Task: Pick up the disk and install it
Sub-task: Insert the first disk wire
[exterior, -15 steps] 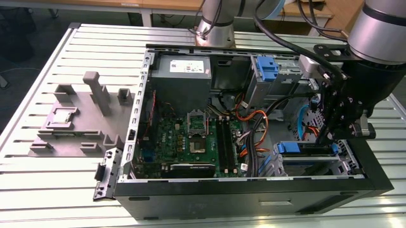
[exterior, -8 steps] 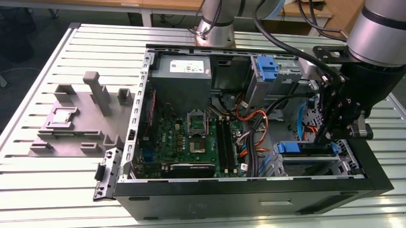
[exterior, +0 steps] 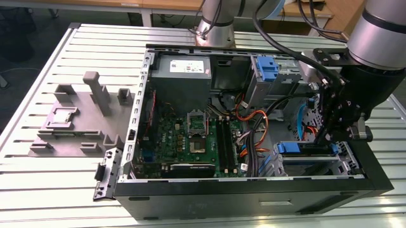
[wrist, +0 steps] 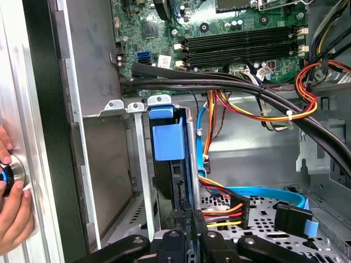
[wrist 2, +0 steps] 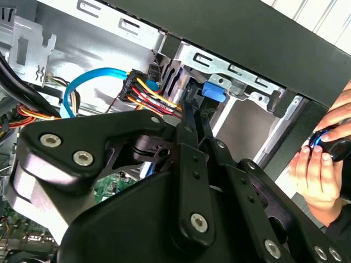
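From where I sit, the pick-up part looks done and I am well into the install: the disk [wrist: 176, 181] stands on edge in the drive bay [wrist: 109, 164] at the corner of the open computer case [exterior: 254, 199], its blue bracket [wrist: 167, 137] leading toward the motherboard [wrist: 241, 33]. In the exterior view the blue bracket [exterior: 293, 147] shows at the mouth of that bay, with my gripper [exterior: 330, 137] right over it. Whether the drive is fully seated I cannot tell; I judge it close to home but not confirmed latched. In both wrist views the gripper [wrist: 189, 224] has its fingers drawn nearly together, with no disk between them, so I read it as closed against the drive, not holding it. Loose orange, red and yellow cables [wrist: 225, 205] lie just beside the fingertips. A person's hand [wrist 2: 321, 170] rests on a small device outside the case wall.
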Robot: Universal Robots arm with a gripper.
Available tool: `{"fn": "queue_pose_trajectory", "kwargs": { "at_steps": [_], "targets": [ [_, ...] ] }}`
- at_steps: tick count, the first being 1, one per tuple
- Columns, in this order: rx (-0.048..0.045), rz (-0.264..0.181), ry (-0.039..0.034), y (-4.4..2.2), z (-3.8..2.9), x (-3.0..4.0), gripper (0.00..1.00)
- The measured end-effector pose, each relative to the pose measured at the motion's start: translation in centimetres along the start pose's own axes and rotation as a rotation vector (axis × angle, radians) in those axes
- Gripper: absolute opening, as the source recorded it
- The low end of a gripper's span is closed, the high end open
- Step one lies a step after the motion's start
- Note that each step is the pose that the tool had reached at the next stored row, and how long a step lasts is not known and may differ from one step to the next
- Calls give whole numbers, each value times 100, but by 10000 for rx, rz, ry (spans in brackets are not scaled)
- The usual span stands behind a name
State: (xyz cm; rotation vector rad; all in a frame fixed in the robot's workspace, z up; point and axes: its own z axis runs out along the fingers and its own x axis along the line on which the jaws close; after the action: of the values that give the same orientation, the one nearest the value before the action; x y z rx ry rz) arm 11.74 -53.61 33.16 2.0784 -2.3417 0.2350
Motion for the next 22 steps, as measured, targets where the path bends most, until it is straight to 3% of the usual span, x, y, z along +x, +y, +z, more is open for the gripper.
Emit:
{"fn": "queue_pose_trajectory", "kwargs": {
  "at_steps": [3, 9, 14, 22],
  "targets": [
    [-5, 4, -41, 0, 4, 2, 17],
    [-6, 5, -50, -3, -24, 5, 17],
    [18, -237, -73, -1, -23, 11, 17],
    [21, -267, -81, 6, -10, 34, 17]
  ]
}}
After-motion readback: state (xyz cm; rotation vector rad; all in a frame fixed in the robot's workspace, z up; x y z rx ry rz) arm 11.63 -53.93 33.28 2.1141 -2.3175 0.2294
